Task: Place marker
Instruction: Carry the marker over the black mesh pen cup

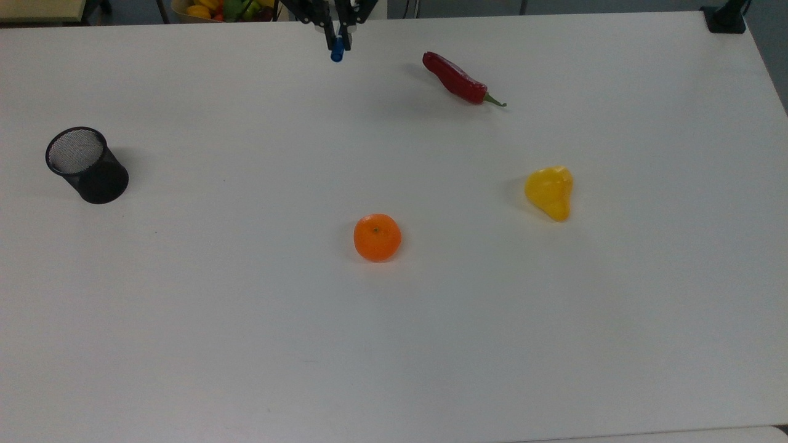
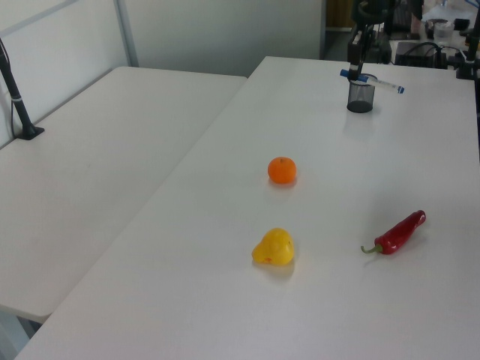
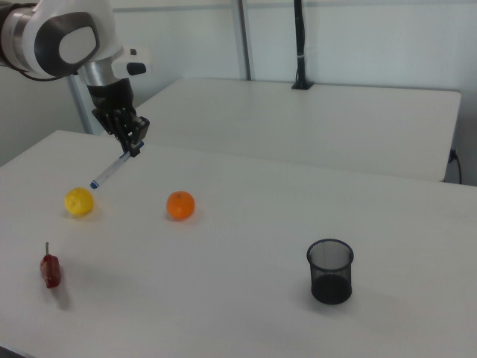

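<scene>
The marker (image 3: 112, 170) is a slim white pen with blue ends, and my gripper (image 3: 134, 147) is shut on it near one end, high above the table. It slants down and away from the fingers in the right view. From the top view, its blue cap (image 1: 337, 55) pokes out below the gripper (image 1: 338, 40) at the upper edge. In the left view the marker (image 2: 375, 82) lies almost level under the gripper (image 2: 355, 69).
A black mesh cup (image 1: 86, 165) stands upright at the top view's left. A red chili (image 1: 462, 79), a yellow fruit (image 1: 550, 192) and an orange (image 1: 377, 237) lie on the white table (image 1: 246, 344). A fruit basket (image 1: 221, 8) sits beyond its far edge.
</scene>
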Controlling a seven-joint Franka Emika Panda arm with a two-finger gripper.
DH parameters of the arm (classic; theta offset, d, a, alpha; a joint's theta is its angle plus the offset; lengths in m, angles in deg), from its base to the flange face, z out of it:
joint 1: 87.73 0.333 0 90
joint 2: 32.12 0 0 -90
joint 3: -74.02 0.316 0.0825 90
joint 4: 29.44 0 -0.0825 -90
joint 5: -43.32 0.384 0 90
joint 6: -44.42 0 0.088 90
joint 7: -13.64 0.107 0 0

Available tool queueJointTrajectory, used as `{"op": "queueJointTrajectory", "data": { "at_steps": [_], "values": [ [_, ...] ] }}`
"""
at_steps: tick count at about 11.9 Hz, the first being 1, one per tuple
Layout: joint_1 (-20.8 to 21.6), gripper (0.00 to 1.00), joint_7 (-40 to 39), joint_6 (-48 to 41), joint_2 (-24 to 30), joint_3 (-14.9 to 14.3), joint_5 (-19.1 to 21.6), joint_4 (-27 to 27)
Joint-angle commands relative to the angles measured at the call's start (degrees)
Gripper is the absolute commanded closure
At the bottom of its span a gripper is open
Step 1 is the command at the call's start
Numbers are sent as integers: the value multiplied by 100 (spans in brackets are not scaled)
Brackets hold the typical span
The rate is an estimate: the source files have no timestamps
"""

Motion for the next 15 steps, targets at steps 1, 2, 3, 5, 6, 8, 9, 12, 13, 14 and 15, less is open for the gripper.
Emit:
{"op": "queueJointTrajectory", "data": {
  "at_steps": [1,2,3,5,6,8,9,12,13,14,15],
  "values": [
    [-421,100,-291,400,127,-38,99,-73],
    [-562,100,-292,682,110,-90,56,-73],
    [-633,100,-300,955,92,-204,20,-91],
    [-677,100,-335,1465,-30,-563,-198,-91],
    [-730,100,-414,1798,-83,-748,-348,-100],
    [-774,100,-572,2527,-337,-1126,-384,-108],
    [-888,100,-625,2931,-539,-1206,-393,-117],
    [-1265,100,-670,4100,-1075,-1312,-393,-126],
    [-1371,100,-670,4461,-1234,-1364,-393,-135],
    [-1477,100,-670,4812,-1357,-1391,-393,-187],
    [-1582,100,-670,5051,-1471,-1409,-384,-257]
  ]
}}
